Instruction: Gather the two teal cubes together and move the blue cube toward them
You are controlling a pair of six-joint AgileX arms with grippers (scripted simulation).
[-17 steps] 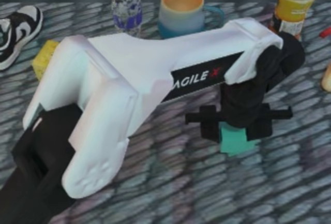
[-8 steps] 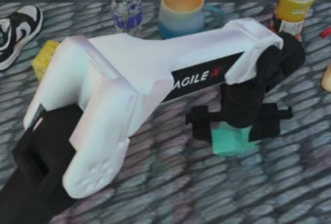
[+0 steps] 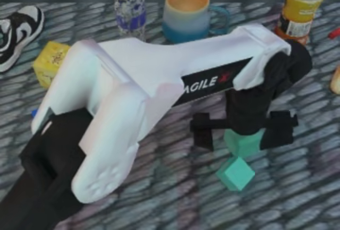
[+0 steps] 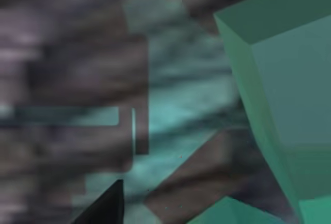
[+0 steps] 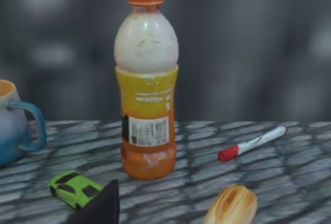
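Note:
My left gripper (image 3: 241, 131) hangs over the right middle of the table, open, its black fingers (image 3: 202, 131) spread wide on either side of one teal cube (image 3: 243, 143). That cube sits partly under the wrist. A second teal cube (image 3: 235, 173) lies just in front of it, nearly touching. The left wrist view shows a large teal cube (image 4: 289, 94) close up and a corner of the other teal cube (image 4: 227, 214). Of the blue cube only a blue sliver (image 3: 34, 113) shows beside the left arm. The right arm is out of the top view.
Along the back stand a patterned bottle (image 3: 130, 4), a mug (image 3: 187, 12) and an orange juice bottle (image 3: 303, 7). A shoe (image 3: 18, 28) and a yellow printed cube (image 3: 50, 60) lie at the left. At the right are a red marker (image 5: 252, 144), bread (image 5: 231, 206) and a green toy car (image 5: 75, 188).
The left gripper's fingers spread wider apart and the arm sank and shifted toward the front a little. A second teal cube now shows in front of the first, and more of the yellow cube is uncovered.

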